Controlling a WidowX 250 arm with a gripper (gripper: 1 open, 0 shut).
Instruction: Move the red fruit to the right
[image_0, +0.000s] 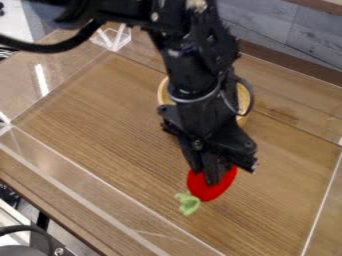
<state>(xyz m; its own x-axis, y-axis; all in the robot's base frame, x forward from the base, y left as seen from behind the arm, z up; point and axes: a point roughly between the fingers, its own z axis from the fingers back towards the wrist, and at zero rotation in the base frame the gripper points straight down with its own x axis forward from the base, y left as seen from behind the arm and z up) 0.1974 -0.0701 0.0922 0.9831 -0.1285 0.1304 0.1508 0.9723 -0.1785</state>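
Observation:
The red fruit (210, 184), a small strawberry-like toy with a light green stem (190, 205), hangs just above the wooden table near the front. My black gripper (214, 172) points almost straight down and is shut on the red fruit's upper part. The arm covers the top of the fruit; only its lower red body and the stem show.
A wooden bowl (242, 97) stands behind the arm, mostly hidden by it. Clear plastic walls (80, 75) ring the wooden table (94, 130), with the right wall (325, 195) well off to the fruit's right.

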